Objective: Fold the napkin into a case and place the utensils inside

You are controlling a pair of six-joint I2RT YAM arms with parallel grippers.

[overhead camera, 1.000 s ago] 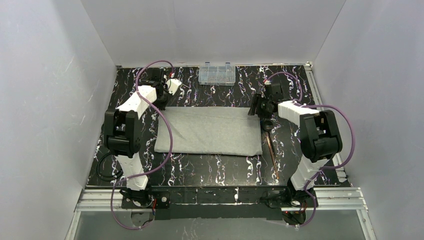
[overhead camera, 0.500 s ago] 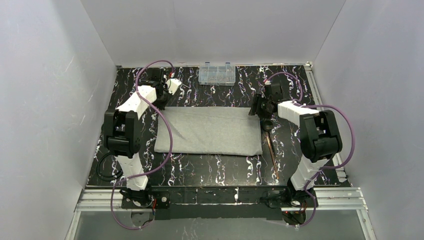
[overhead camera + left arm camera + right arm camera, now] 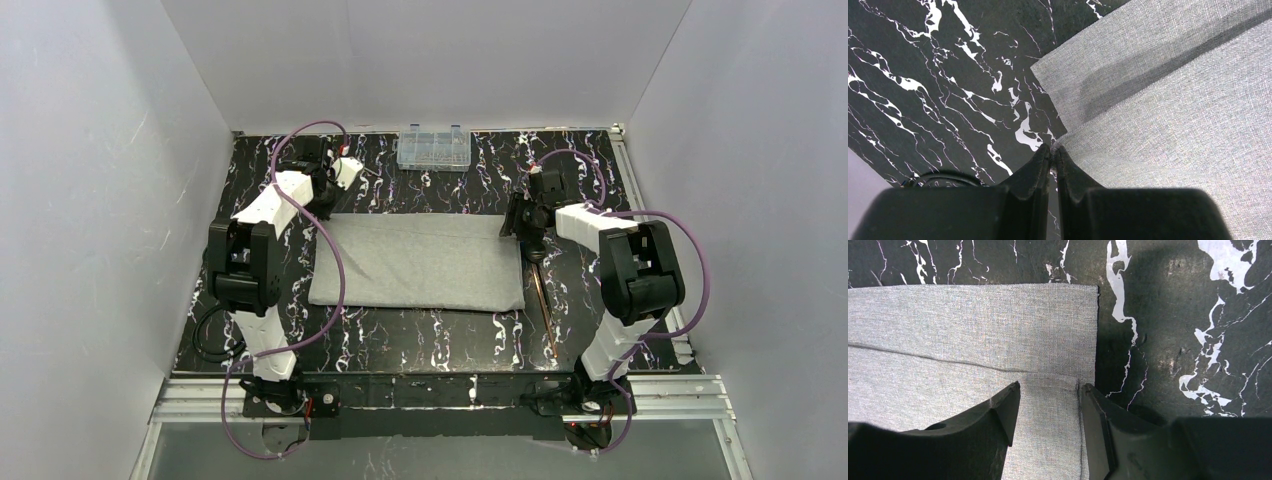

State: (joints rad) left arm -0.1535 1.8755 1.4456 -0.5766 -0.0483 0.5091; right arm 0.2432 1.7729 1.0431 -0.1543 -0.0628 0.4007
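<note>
Seen from above, a black marble-patterned table (image 3: 430,340) holds the napkin (image 3: 420,265), a light-grey cloth lying flat at the centre as a wide rectangle with more than 1 layer. It is not yet a narrow case. The utensils (image 3: 545,305), thin copper-brown pieces, lie on the bare table just beside the napkin's right edge, with none of them inside the cloth. A clear plastic box (image 3: 433,148) sits well apart at the far edge. The 2 arms reach to the napkin's 2 far corners. In the left wrist view, the left gripper (image 3: 1053,149) has its fingers pressed together right at the corner of the upper layer and appears to pinch that corner. A dark shadow under the layer suggests it is slightly raised. In the right wrist view, the right gripper (image 3: 1049,390) is spread wide. 1 finger is over the cloth and the other is at the napkin's right edge, so they straddle the far-right corner of the upper layer, where a strip of the layer beneath shows beyond it. The jaws have not closed on anything. The work looks to be at the folding stage, with 1 corner taken and the other about to be taken. The next move likely calls for the right fingers to close on only the upper layer. After that, both arms would lift and carry their corners together at an even pace so the fold lands straight, keeping clear of the utensils close by.
</note>
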